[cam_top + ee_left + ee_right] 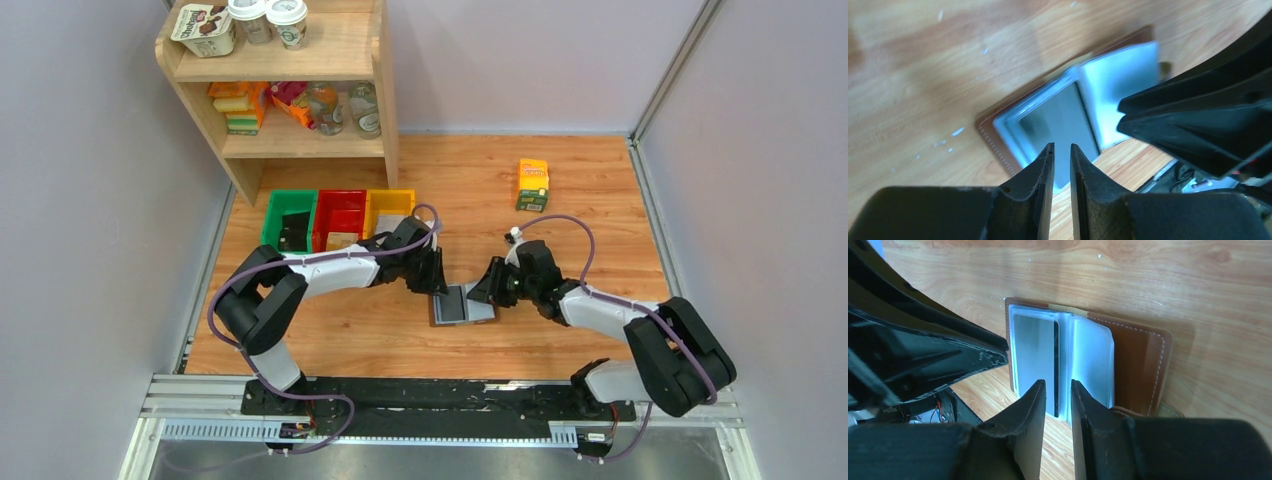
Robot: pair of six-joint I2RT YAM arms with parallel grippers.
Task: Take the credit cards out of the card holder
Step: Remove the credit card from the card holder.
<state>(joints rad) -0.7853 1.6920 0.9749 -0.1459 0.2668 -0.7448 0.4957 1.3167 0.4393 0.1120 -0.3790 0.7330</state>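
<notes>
Left gripper point(1062, 148): jaws nearly shut, a mere slit, at the end of the one dark credit card point(1058, 122) (pinching or not, I cannot tell). The card lies in the left page of the single card holder point(465, 306), which is open on the worktop point(600, 190); its long axis points into those jaws. Right gripper point(1057, 385), jaws slightly wider open, is at the holder's middle; I cannot tell if it holds anything.

Brown card holder point(1140, 365) lies open, dark credit card point(1034, 355) sleeved.

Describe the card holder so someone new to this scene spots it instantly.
On the wooden table, look near the middle, where the left gripper and right gripper meet. The card holder lies open there. It is flat brown leather with pale grey-blue sleeves inside, while the orange-green carton stands upright farther back.
</notes>
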